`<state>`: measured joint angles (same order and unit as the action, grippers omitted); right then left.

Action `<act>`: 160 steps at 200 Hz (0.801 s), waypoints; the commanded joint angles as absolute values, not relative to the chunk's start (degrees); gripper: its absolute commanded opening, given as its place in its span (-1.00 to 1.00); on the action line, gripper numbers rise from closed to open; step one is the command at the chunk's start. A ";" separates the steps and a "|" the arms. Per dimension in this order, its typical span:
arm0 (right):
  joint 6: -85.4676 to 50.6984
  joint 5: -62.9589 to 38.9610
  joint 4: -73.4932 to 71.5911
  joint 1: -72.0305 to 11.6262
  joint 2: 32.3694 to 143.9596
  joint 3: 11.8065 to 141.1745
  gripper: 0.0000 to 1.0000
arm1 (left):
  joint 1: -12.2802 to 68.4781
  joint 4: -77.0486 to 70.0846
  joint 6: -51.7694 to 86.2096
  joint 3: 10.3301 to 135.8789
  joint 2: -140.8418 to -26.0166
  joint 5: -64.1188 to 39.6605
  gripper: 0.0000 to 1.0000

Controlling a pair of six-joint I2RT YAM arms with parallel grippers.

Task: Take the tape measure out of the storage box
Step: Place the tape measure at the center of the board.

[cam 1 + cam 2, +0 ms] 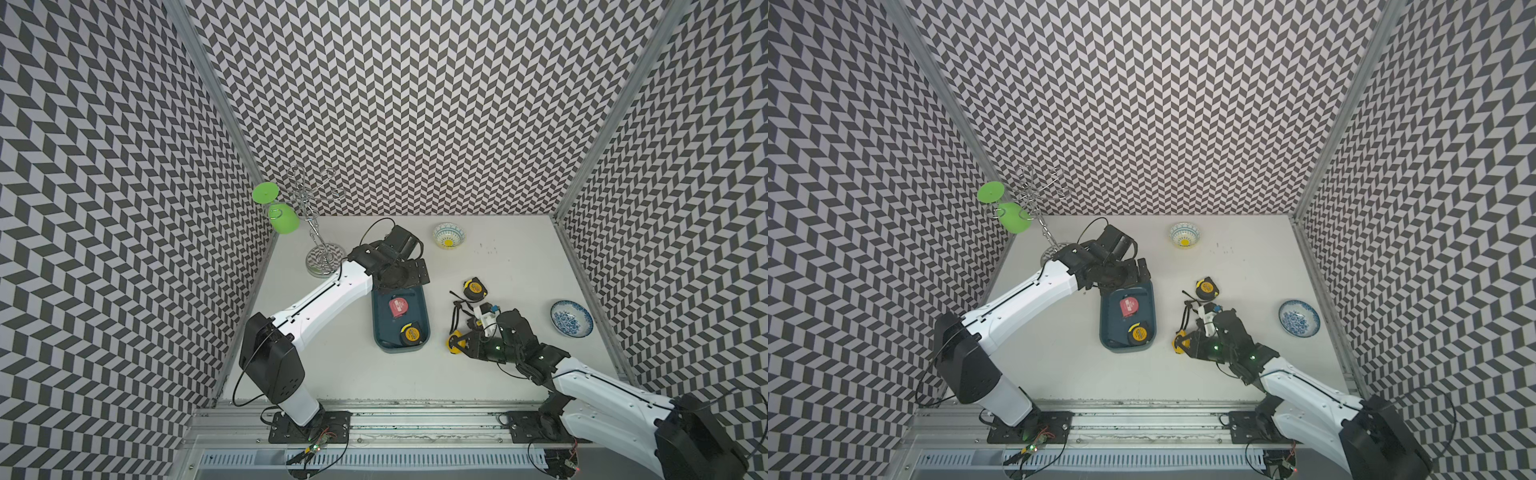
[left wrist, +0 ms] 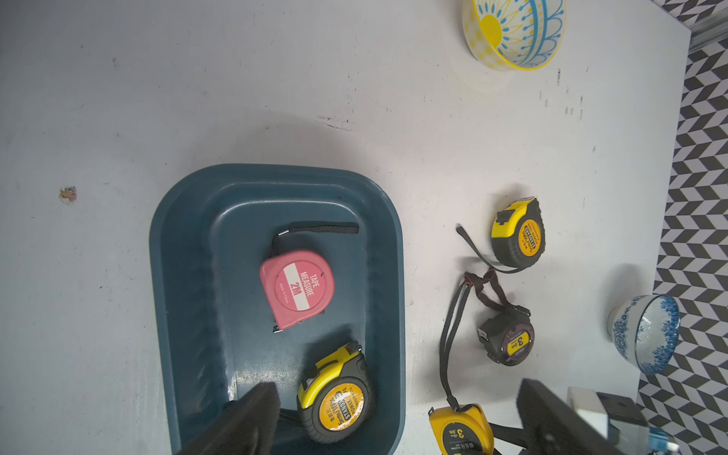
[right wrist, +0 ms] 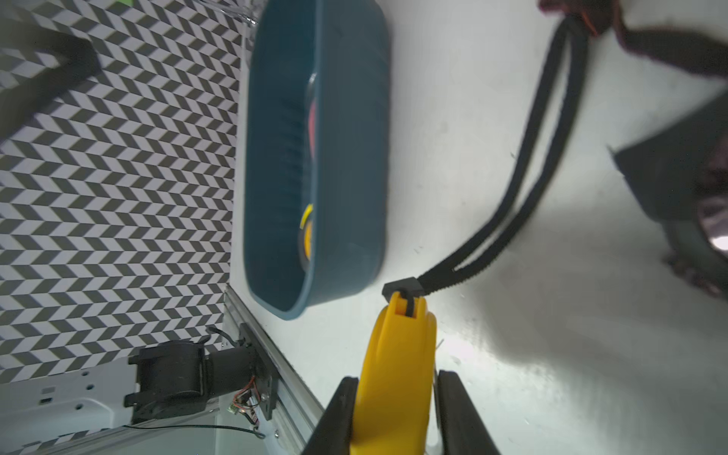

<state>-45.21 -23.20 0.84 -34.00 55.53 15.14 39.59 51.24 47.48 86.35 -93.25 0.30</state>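
The yellow tape measure (image 3: 398, 354) is out of the storage box (image 2: 185, 275), just beside its near corner, pinched between the right gripper's (image 3: 398, 379) fingers. A pink tape measure (image 2: 297, 289) and a yellow-and-black tape measure (image 2: 337, 402) lie inside the box. Over the box's far end hangs the left gripper (image 2: 397, 386), its jaws spread wide.

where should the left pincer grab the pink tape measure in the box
Probably straight from above, pinching the pink tape measure across its side edges. It lies flat, label up, mid-floor of the storage box, clear of the walls and the yellow-and-black tape measure.
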 commanded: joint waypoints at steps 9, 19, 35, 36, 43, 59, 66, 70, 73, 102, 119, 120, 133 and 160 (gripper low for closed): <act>-45.23 -24.67 -0.13 -31.20 53.17 13.24 -0.96 | 39.28 49.57 46.87 84.70 -90.54 0.44 1.00; -44.86 -25.25 0.11 -30.33 53.22 13.18 -0.96 | 39.30 49.64 46.84 84.00 -90.46 0.76 0.99; -44.71 -27.02 -0.70 -28.75 53.82 9.77 -0.96 | 39.30 49.85 46.88 83.18 -90.58 0.88 1.00; -44.73 -27.18 -0.79 -28.66 53.89 9.63 -0.96 | 39.29 49.84 46.91 83.12 -90.60 0.88 1.00; -44.66 -27.84 -1.16 -28.01 54.25 9.10 -0.96 | 39.36 50.00 46.91 82.93 -90.68 0.88 0.99; -44.02 -29.03 -0.91 -27.07 55.22 8.71 -0.91 | 39.37 50.18 46.96 82.55 -90.79 0.93 1.00; -43.63 -29.10 -0.59 -26.90 55.44 8.70 -0.88 | 39.34 50.35 46.98 82.53 -90.92 0.97 1.00; -43.51 -29.23 -0.44 -26.78 55.46 8.70 -0.86 | 39.35 50.35 47.07 82.53 -90.97 0.97 1.00; -43.52 -29.20 -0.25 -26.80 55.38 8.66 -0.83 | 39.42 50.38 47.04 82.53 -91.04 1.05 0.99; -43.51 -27.85 2.50 -26.58 53.18 8.93 -0.45 | 39.55 50.78 46.95 82.49 -91.20 1.43 0.99; -43.42 -26.81 5.03 -26.57 50.90 9.66 -0.23 | 39.64 51.10 46.72 82.51 -91.46 1.49 0.99; -43.33 -26.77 5.15 -26.55 50.76 9.71 -0.22 | 39.64 51.08 46.70 82.52 -91.48 1.49 0.99; -43.09 -26.20 7.06 -26.56 49.00 10.27 -0.06 | 39.79 51.54 46.53 82.46 -91.72 1.67 0.99; -43.15 -25.24 10.41 -26.54 45.76 11.19 0.15 | 39.99 52.11 46.37 82.01 -92.18 2.10 0.99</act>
